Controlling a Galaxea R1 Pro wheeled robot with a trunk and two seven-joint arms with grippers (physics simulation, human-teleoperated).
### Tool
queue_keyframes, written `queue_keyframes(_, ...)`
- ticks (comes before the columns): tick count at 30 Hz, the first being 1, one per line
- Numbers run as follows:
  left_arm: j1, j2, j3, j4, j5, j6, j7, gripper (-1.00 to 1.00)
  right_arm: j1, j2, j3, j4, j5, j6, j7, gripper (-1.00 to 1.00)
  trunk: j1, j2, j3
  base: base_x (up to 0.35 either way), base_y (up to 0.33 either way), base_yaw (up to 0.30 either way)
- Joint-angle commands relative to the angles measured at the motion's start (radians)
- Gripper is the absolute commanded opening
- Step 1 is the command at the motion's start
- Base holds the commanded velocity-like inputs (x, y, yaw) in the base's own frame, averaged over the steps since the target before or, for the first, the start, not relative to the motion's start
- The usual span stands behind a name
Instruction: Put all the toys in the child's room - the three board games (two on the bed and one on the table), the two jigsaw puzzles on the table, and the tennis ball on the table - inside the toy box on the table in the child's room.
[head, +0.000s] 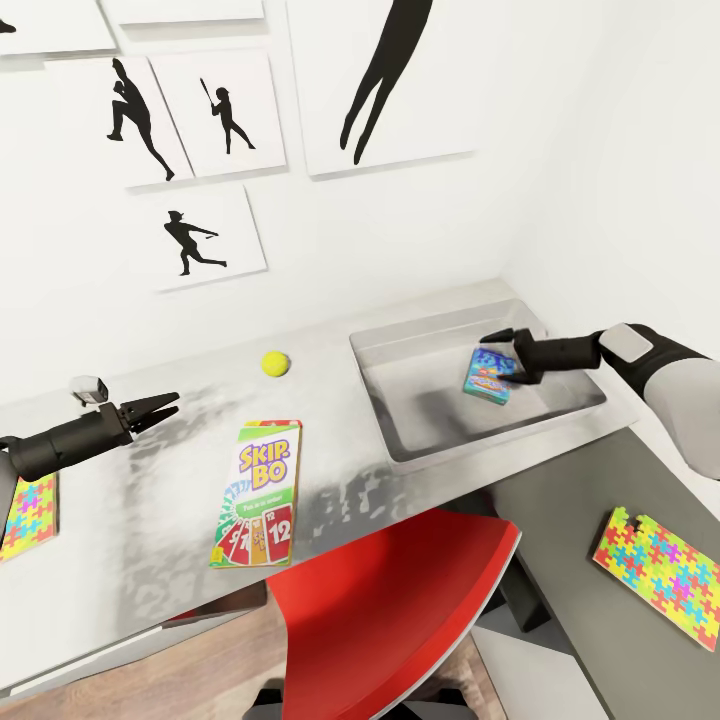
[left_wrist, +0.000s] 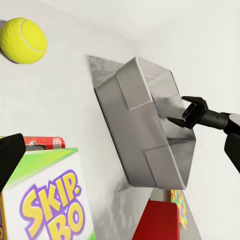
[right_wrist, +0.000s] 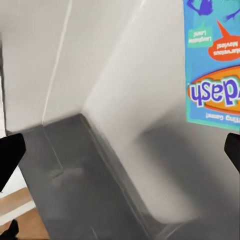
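The light-grey toy box (head: 400, 440) stands on the table (head: 140, 580) at the right. The small blue board game (head: 485, 385) lies inside it. My right gripper (head: 497, 360) hovers open just over that game, whose blue cover (right_wrist: 212, 65) fills one corner of the right wrist view. The Skip-Bo board game (head: 258, 493) lies flat near the front edge, with the tennis ball (head: 275, 363) behind it. My left gripper (head: 168, 408) is open and empty, left of Skip-Bo (left_wrist: 50, 200) and the ball (left_wrist: 22, 40). One jigsaw puzzle (head: 28, 515) lies at far left, another (head: 660, 565) on the lower dark section.
A red chair (head: 390, 600) is pushed in under the table's front edge, below the toy box. White walls with silhouette pictures (head: 205, 235) close the back and right sides. A small white-grey object (head: 88, 388) sits by my left arm.
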Motion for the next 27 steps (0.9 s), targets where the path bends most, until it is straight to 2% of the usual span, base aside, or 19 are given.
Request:
queue_keyframes(1,-0.001,0.0,0.001,0.0,-0.002,0.004,-0.004,1.0,-0.001,0.0,-0.01,0.0,0.011,0.003,0.011,1.0,0.001,-0.002,-0.001,0.0,0.0,0.0)
queue_keyframes(13,-0.001,0.0,0.001,0.0,-0.002,0.004,-0.004,1.0,0.001,-0.001,-0.043,0.0,0.011,0.003,0.047,1.0,0.001,-0.002,-0.001,0.0,0.0,0.0)
queue_keyframes(21,-0.001,-0.001,0.0,-0.001,-0.003,0.004,-0.004,1.0,0.011,-0.001,-0.125,0.0,0.011,0.003,0.052,1.0,0.001,-0.002,-0.001,0.0,0.0,0.0)
queue_keyframes(27,-0.001,0.0,0.0,-0.001,-0.002,0.004,-0.004,1.0,0.022,0.0,-0.151,0.0,0.012,0.003,0.081,1.0,0.001,-0.002,-0.001,0.0,0.0,0.0)
